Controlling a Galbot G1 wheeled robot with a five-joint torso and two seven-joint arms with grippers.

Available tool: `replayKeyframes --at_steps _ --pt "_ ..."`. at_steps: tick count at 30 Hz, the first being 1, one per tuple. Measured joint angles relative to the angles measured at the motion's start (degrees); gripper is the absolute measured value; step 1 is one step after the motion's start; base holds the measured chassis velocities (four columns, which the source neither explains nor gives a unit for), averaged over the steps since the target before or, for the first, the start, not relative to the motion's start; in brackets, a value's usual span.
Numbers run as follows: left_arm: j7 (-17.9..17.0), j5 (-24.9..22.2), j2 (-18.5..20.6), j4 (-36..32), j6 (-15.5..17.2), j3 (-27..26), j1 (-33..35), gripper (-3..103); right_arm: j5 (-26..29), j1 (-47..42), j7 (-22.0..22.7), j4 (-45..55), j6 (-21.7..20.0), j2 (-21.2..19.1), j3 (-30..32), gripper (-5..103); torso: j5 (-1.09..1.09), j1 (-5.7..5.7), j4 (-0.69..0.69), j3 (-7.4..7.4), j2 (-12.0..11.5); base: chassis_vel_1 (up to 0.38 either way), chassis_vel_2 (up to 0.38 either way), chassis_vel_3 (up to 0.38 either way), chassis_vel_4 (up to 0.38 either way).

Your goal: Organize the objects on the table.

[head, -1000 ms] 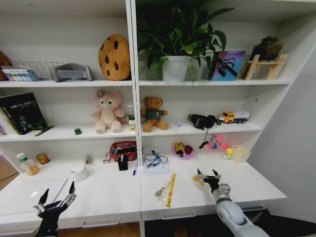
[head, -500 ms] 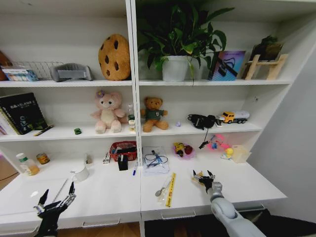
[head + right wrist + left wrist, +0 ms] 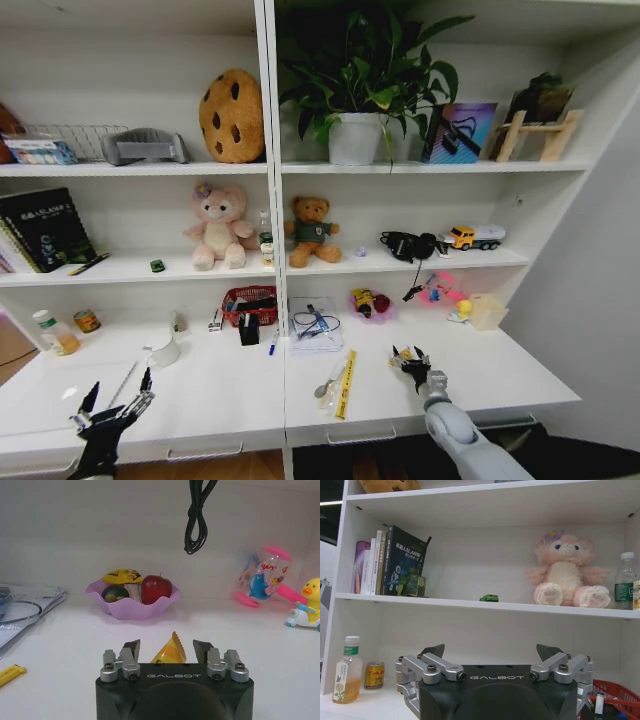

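Spanning the scene from left to right, the table (image 3: 210, 395) is a long white desk joined to tall white shelving, with slim handles on the drawers along its near edge; the right gripper (image 3: 410, 360) sits low over the right half of the desk, near the front, its fingers apart with a small yellow packet (image 3: 170, 652) lying between them; contact with either finger cannot be confirmed; the packet's pointed end aims away from the gripper towards the back wall.

Left gripper (image 3: 112, 400) hangs at the near left edge of the desk, fingers spread wide and holding nothing.

Yellow ruler (image 3: 346, 383) lies flat just left of the right gripper; its long axis runs near to far, the far end leaning slightly right; a spoon (image 3: 325, 385) lies just beside it on the left.

White mug (image 3: 164, 351) stands upright on the left half, well apart from the left gripper; a small bottle (image 3: 52, 333) stands upright at the far left by a small can (image 3: 87, 321); a blue pen (image 3: 273, 342) lies mid-desk, near a red basket (image 3: 249, 303), its long axis running near to far; a purple dish (image 3: 131, 602) with fruit sits at the back wall beyond the right gripper; a tiny green toy (image 3: 489, 598) rests on the shelf above, left of a pink plush (image 3: 567, 570).
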Motion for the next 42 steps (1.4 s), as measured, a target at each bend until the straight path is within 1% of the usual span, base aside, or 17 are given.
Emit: replayKeyframes --at_steps 2,3,5,6,8,9,11,12,13,14,15,16,18,30,33,38,42 --pt "0.0 -0.11 0.07 -0.12 0.0 -0.12 0.04 100 -0.04 -0.14 0.0 0.02 0.05 -0.02 0.17 51 0.0 0.0 0.0 0.0 0.0 0.0 0.0 0.0 0.0" --pt "0.0 -0.11 0.07 -0.12 0.0 -0.12 0.04 100 -0.04 -0.14 0.0 0.02 0.05 -0.02 0.17 51 0.0 0.0 0.0 0.0 0.0 0.0 0.0 0.0 0.0" --pt "-0.01 -0.15 0.07 -0.26 0.0 -0.16 0.05 100 -0.11 -0.4 0.03 0.16 0.1 0.0 0.36 40 0.0 0.0 0.0 0.0 0.0 0.0 0.0 0.0 0.0" --pt "-0.01 -0.15 0.07 -0.26 0.0 -0.16 0.05 100 -0.11 -0.4 0.03 0.16 0.1 0.0 0.36 40 0.0 0.0 0.0 0.0 0.0 0.0 0.0 0.0 0.0" --pt "-0.01 -0.16 0.05 -0.35 0.0 -0.17 0.08 100 -0.31 -0.63 0.08 0.2 0.22 0.07 0.58 29 0.0 0.0 0.0 0.0 0.0 0.0 0.0 0.0 0.0" --pt "-0.01 -0.17 0.02 -0.36 0.0 -0.18 0.09 100 -0.39 -0.71 0.08 0.2 0.28 0.09 0.65 29 0.0 0.0 0.0 0.0 0.0 0.0 0.0 0.0 0.0" --pt "-0.01 -0.18 -0.08 -0.44 -0.01 -0.22 0.19 100 -0.46 -0.86 0.08 0.2 0.38 0.11 0.85 18 0.0 0.0 0.0 0.0 0.0 0.0 0.0 0.0 0.0" --pt "-0.01 -0.18 -0.08 -0.44 -0.01 -0.22 0.19 100 -0.46 -0.86 0.08 0.2 0.38 0.11 0.85 18 0.0 0.0 0.0 0.0 0.0 0.0 0.0 0.0 0.0" --pt "-0.01 -0.19 -0.14 -0.47 -0.03 -0.25 0.24 100 -0.53 -0.95 0.1 0.2 0.45 0.13 0.94 12 0.0 0.0 0.0 0.0 0.0 0.0 0.0 0.0 0.0" --pt "-0.01 -0.19 -0.14 -0.47 -0.03 -0.25 0.24 100 -0.53 -0.95 0.1 0.2 0.45 0.13 0.94 12 0.0 0.0 0.0 0.0 0.0 0.0 0.0 0.0 0.0" --pt "-0.01 -0.2 -0.23 -0.48 -0.1 -0.33 0.33 100 -0.65 -1.01 0.15 0.15 0.66 0.2 1.08 7 0.0 0.0 0.0 0.0 0.0 0.0 0.0 0.0 0.0" --pt "-0.01 -0.2 -0.23 -0.48 -0.1 -0.33 0.33 100 -0.65 -1.01 0.15 0.15 0.66 0.2 1.08 7 0.0 0.0 0.0 0.0 0.0 0.0 0.0 0.0 0.0" --pt "-0.01 -0.24 -0.37 -0.6 -0.2 -0.46 0.5 100 -0.72 -1.18 0.18 0.17 0.78 0.22 1.25 1 0.0 0.0 0.0 0.0 0.0 0.0 0.0 0.0 0.0" --pt "0.0 -0.52 -0.46 -0.87 -0.31 -0.9 0.66 100 -0.01 -1.01 0.16 4.61 1.14 -0.77 2.34 0 0.0 0.0 -0.01 0.0 0.0 0.0 0.0 0.0 0.0" --pt "0.0 -0.4 -0.62 -0.93 -0.32 -0.78 0.65 100 0.09 1.34 -0.35 5.35 2.93 -1.13 2.37 0 0.0 0.0 0.0 0.0 0.0 0.0 0.0 0.0 0.0" --pt "0.01 -0.25 -0.78 -1.11 -0.32 -0.73 0.78 100 0.47 4.3 -0.73 5.15 3.32 -1.77 1.07 0 0.0 0.0 0.0 0.0 0.0 0.0 0.0 0.0 0.0" --pt "0.0 -0.08 -1.03 -1.2 -0.32 -0.75 0.99 100 0.96 8.58 -0.98 2.47 3.44 -2.05 -1.6 0 0.0 0.0 0.0 0.0 0.0 0.0 0.0 0.0 0.0"
